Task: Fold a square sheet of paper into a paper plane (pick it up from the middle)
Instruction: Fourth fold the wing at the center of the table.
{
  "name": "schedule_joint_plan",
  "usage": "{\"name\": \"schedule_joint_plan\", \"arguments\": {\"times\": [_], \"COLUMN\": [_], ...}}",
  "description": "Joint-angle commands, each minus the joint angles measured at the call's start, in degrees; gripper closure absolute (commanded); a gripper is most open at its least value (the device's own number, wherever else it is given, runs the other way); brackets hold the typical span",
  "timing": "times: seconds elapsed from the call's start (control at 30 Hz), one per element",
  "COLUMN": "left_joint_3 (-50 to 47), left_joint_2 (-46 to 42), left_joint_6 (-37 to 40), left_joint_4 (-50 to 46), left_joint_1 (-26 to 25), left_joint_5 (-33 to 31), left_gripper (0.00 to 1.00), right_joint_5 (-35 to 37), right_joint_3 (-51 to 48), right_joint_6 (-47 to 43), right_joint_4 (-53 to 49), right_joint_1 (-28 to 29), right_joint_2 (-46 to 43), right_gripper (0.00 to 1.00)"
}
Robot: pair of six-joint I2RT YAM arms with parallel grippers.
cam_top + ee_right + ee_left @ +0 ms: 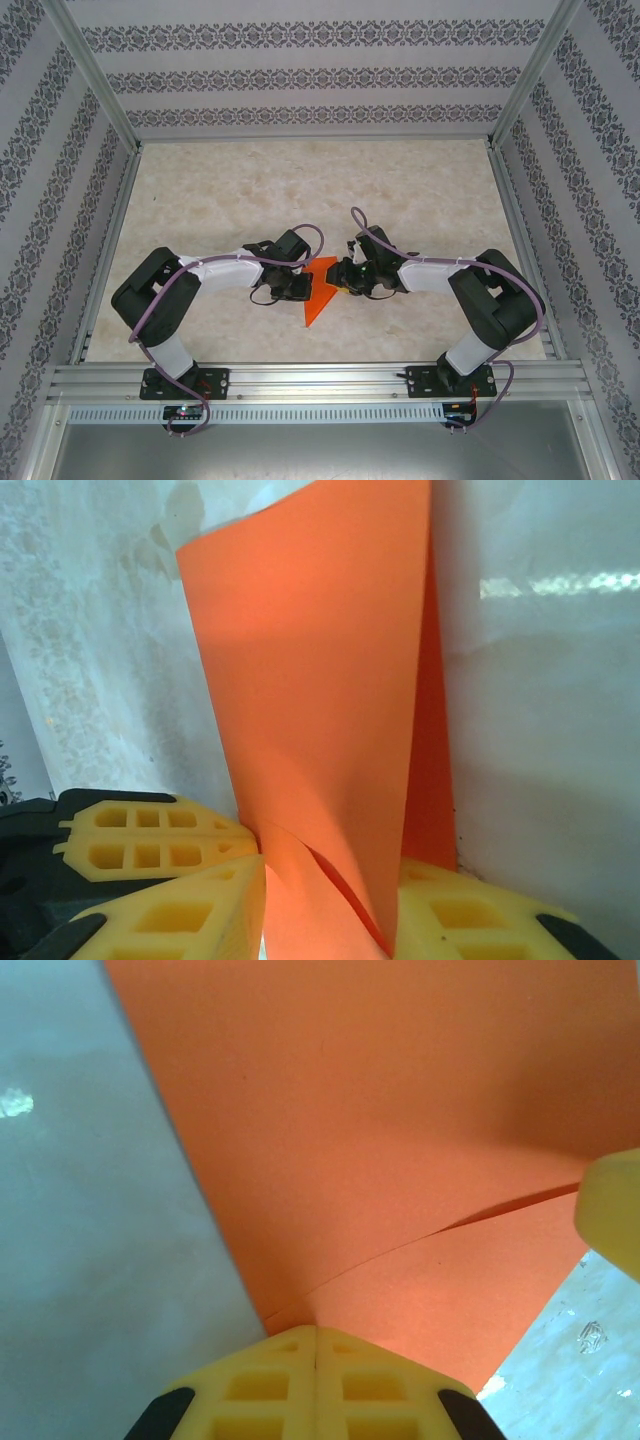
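So both arms meet over the middle of the table (300, 180), a bit toward the near edge, with the sheet of paper (316, 300) caught between them. From above it's no flat square: what you see is an orange triangle with its tip pointing at the arm bases, and the upper part is tucked in under the 2 wrists. The left gripper (297, 290) sits on its left side, and in the left wrist view that gripper (316, 1335) has its yellow fingers (260, 1385) pressed together right on the paper's edge, pinching it, with a crease line running across the orange surface (380, 1140) just past the tips. At the right of that same view, a yellow finger of the other arm pokes in next to the paper. The right gripper (347, 282) comes in from the opposite side. In its own wrist view the paper (310, 680) stands up as a folded flap between its 2 fingers (470, 915), which sit apart on either side of it. Honestly I can't tell if the right gripper (330, 880) is actually squeezing the paper or just straddling it. The left arm's fingers show just beside it, low on the left.
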Motion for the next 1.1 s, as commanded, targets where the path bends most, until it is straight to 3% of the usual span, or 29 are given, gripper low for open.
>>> {"name": "schedule_joint_plan", "arguments": {"times": [0.0,0.27,0.47,0.83,1.07], "left_joint_3": [-1.10,-0.19,0.44,-3.92,-5.84], "left_joint_2": [-1.12,-4.72,-5.86,-20.67,-26.04], "left_joint_6": [0.79,0.76,0.03,-3.67,-6.33], "left_joint_4": [-0.55,-1.76,-2.83,-2.13,-5.67], "left_joint_1": [-0.44,-0.45,-0.44,-1.29,-6.58], "left_joint_5": [-1.52,-4.14,-4.92,-11.40,-18.76], "left_gripper": [0.99,0.97,0.92,0.68,0.62], "right_joint_5": [-3.15,-8.39,-6.68,-9.23,-7.54], "right_joint_3": [1.46,5.19,6.48,5.34,3.98], "right_joint_6": [-1.75,-10.99,-15.32,-13.24,-11.85], "right_joint_4": [2.08,-2.14,-6.26,-3.18,-2.68], "right_joint_1": [0.49,0.67,-0.04,-1.57,-1.70], "right_joint_2": [-0.54,2.60,4.12,6.45,5.63], "right_gripper": [0.66,0.68,0.69,0.82,0.90]}}
